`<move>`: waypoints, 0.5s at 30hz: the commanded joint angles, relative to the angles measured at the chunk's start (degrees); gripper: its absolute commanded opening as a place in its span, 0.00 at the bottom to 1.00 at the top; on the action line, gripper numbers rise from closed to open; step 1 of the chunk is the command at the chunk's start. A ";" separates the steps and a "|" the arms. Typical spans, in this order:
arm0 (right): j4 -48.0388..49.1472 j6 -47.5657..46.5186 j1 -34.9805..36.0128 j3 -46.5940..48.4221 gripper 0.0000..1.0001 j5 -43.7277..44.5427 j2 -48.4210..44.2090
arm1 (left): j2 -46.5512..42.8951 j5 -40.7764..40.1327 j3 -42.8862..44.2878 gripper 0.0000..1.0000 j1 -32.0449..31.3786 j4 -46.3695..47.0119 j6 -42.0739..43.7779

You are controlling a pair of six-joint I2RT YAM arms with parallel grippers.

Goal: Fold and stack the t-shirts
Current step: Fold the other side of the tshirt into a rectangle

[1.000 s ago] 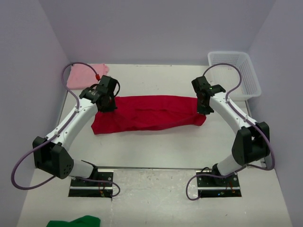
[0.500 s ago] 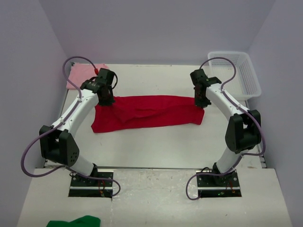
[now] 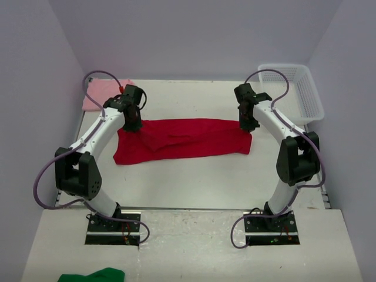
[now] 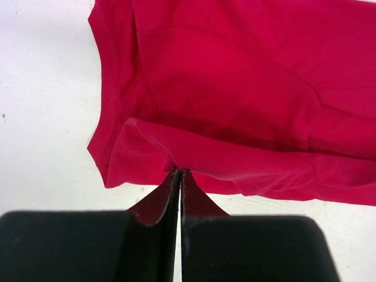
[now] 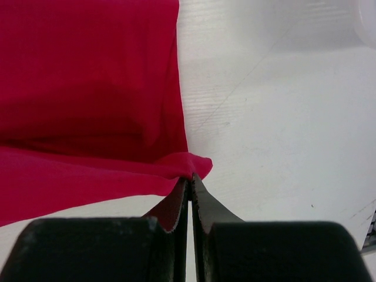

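The crimson red t-shirt (image 3: 182,140) lies stretched across the middle of the table as a long band. My left gripper (image 3: 131,125) is shut on its far left edge; in the left wrist view a fold of the red t-shirt (image 4: 235,106) is pinched at the left gripper (image 4: 178,172). My right gripper (image 3: 247,124) is shut on the far right corner, and the right wrist view shows the red t-shirt (image 5: 88,94) lifted at the right gripper (image 5: 190,176). The pale pink t-shirt (image 3: 100,93) lies folded at the far left corner, partly behind the left arm's cable.
A white mesh basket (image 3: 294,89) stands at the far right against the wall. A green cloth (image 3: 97,275) lies at the near left edge, in front of the arm bases. Side walls close in on both sides.
Both grippers have carried the red t-shirt's held edge away from the bases towards the far side, laying it over itself. The shirt's band is still about as wide as before.
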 commanded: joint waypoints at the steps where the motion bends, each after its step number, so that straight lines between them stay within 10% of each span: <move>1: -0.62 -1.06 -0.23 2.22 0.00 -0.61 1.36 | 0.69 0.20 2.62 0.00 0.81 2.22 1.80; 15: -1.06 -1.58 -0.50 6.26 0.00 -0.26 8.04 | 10.18 0.11 7.81 0.00 1.25 2.05 1.98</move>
